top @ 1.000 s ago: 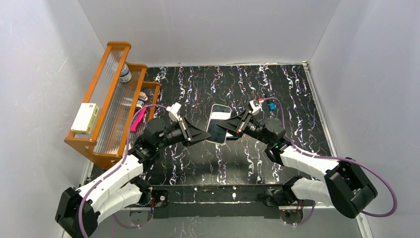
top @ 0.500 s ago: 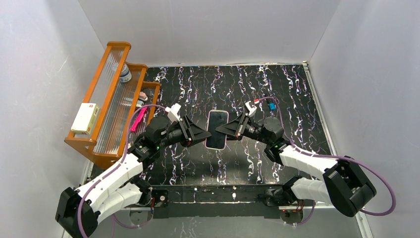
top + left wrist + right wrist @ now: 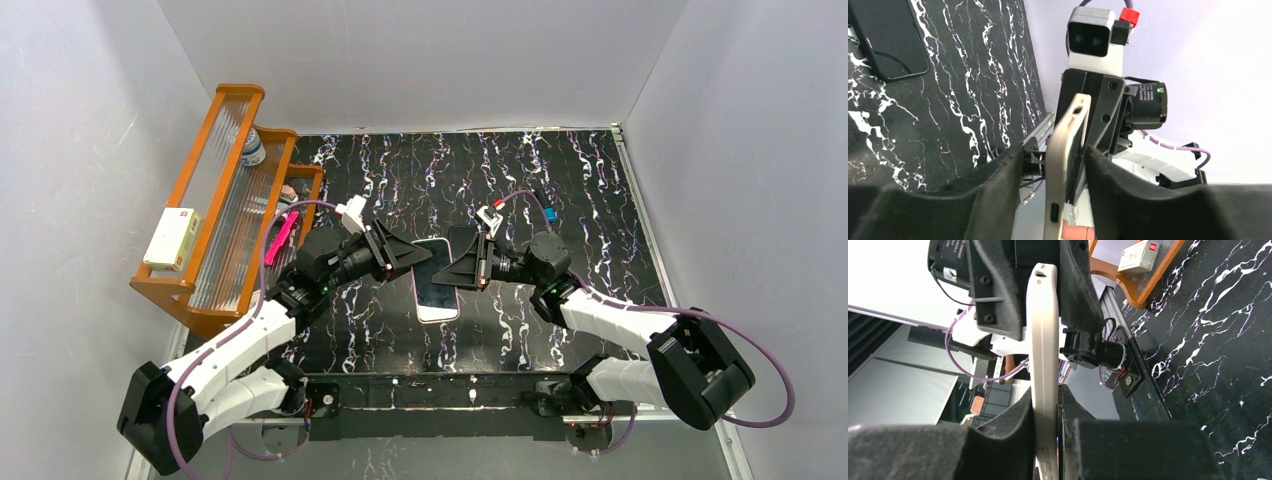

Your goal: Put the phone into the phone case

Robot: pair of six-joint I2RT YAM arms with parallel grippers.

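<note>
The pale beige phone case [image 3: 437, 285] hangs above the table between both grippers, its dark face up inside a pale rim. In the right wrist view the case [image 3: 1043, 340] is edge-on and my right gripper [image 3: 1045, 405] is shut on it, both pads pressing. In the left wrist view the case [image 3: 1065, 165] stands edge-on between the left gripper [image 3: 1053, 175] jaws, a dark slab flat against its right side. The right finger touches that slab; the left finger stands clear of the case. A flat black slab [image 3: 888, 40] lies on the table.
An orange wooden rack [image 3: 225, 200] stands at the left with a white box [image 3: 171, 238], a bottle [image 3: 253, 148] and a pink item [image 3: 280, 240]. A small blue connector [image 3: 549, 213] lies behind the right arm. Grey walls enclose the black marble table [image 3: 580, 170].
The case has moved toward the near edge and tilted slightly. The right gripper moved toward the near edge too, the left one barely moving.
</note>
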